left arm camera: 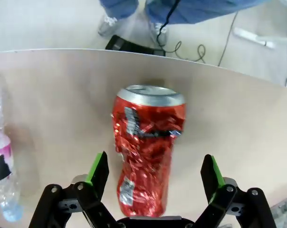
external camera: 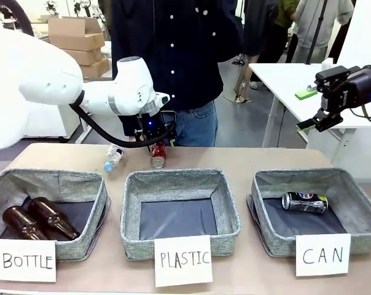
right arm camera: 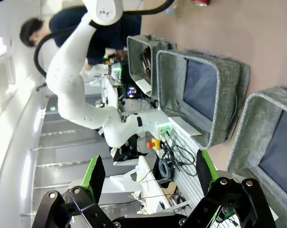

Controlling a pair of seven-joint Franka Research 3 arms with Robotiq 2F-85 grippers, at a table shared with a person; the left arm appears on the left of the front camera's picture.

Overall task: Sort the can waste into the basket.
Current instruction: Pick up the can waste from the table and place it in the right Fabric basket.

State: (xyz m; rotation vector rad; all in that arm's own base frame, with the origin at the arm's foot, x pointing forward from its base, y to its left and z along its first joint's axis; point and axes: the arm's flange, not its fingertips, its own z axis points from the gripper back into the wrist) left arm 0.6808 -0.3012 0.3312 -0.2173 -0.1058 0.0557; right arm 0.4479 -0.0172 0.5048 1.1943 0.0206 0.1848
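Risk first: left jaws stand spread to either side of the red can [left arm camera: 148, 152], green pads [left arm camera: 99, 170] clear of its skin, nothing pinched. The can is badly crumpled and narrower low down than at its silver rim, so the pads may meet uneven metal, slip, or roll it toward the clear plastic bottle [left arm camera: 1, 161] lying just beside it on the table [left arm camera: 238, 118]. A weak hold matters, since the carry to the CAN basket [external camera: 299, 174] likely passes over the PLASTIC basket [external camera: 173, 175]; a drop there sorts it wrong. Right jaws, also spread and empty, hang raised at the far right on that basket's side of the table, and could crowd the left arm's approach. Can itself: red, dented, print creased, lying on its side on the table behind the PLASTIC basket, near the person [external camera: 173, 49]. The dark can [external camera: 304, 201] lies on its side inside the CAN basket
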